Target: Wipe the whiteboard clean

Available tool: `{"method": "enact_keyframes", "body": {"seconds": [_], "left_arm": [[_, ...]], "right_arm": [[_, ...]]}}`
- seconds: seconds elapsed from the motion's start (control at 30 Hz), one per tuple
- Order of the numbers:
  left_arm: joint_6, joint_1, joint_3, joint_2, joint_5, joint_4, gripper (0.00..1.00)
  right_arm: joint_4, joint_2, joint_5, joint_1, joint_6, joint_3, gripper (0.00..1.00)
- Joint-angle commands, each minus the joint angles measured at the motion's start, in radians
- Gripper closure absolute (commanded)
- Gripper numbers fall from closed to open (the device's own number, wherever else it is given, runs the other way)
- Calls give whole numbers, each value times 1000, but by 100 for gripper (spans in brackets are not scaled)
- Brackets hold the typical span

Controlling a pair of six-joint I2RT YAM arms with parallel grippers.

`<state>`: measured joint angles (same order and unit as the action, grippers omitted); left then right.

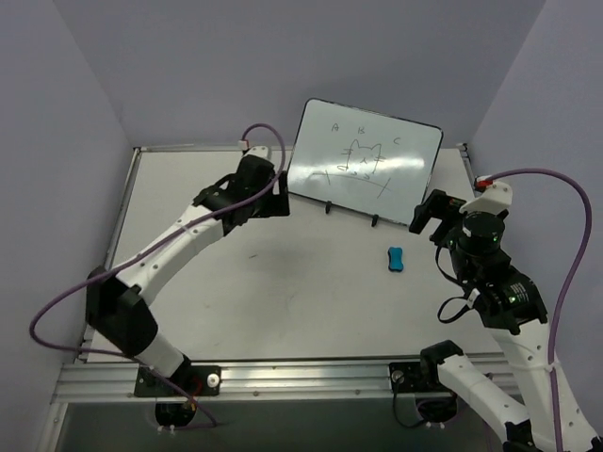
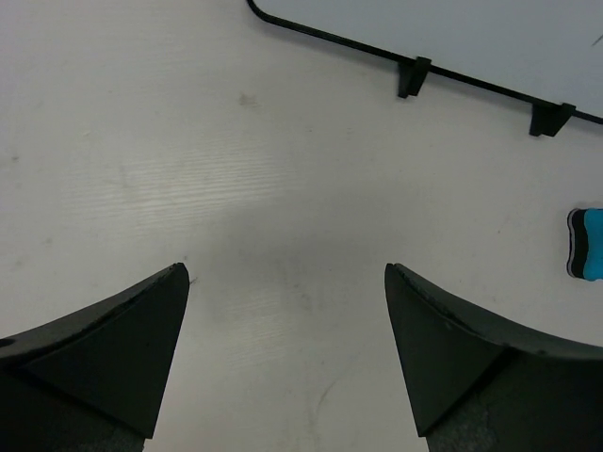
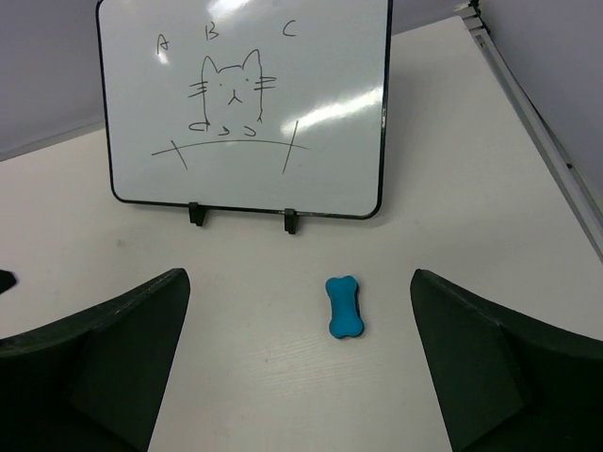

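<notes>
The whiteboard (image 1: 407, 149) stands tilted on two black feet at the back of the table, with the letters A, B, C and a cat sketch drawn on it. It fills the top of the right wrist view (image 3: 330, 66), and its lower edge shows in the left wrist view (image 2: 490, 33). A small blue bone-shaped eraser (image 1: 396, 259) lies flat on the table in front of the board's right end (image 3: 345, 307) (image 2: 586, 244). My left gripper (image 1: 279, 196) (image 2: 285, 268) is open and empty by the board's left edge. My right gripper (image 1: 429, 213) (image 3: 300, 273) is open and empty, above and right of the eraser.
The white table (image 1: 283, 292) has a metal rail (image 1: 283, 381) along its near edge. Purple-grey walls close in the back and both sides. Purple cables loop from both arms.
</notes>
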<state>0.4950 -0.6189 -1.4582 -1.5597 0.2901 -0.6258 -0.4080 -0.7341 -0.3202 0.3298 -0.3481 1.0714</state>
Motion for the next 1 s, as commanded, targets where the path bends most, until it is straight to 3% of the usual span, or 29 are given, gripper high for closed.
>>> {"method": "enact_keyframes", "body": {"seconds": [0.0,0.27,0.4,0.5,0.6,0.97], "left_arm": [[-36,-57,-70,-95,-22,219,6],[-171,-71,-71,-318,-97,501,0],[-234,-73,-152,-446,-132,560,15],[-245,-73,-217,-538,-121,534,18],[-243,-77,-235,-579,-105,564,28],[-234,-111,-299,-706,-86,629,32]], "right_arm": [[15,32,43,6,3,12,0],[-41,55,21,5,41,44,0],[-35,73,13,5,32,29,0],[-34,78,21,5,23,22,0],[-32,81,27,5,15,12,0],[-14,64,36,5,21,-8,0]]}}
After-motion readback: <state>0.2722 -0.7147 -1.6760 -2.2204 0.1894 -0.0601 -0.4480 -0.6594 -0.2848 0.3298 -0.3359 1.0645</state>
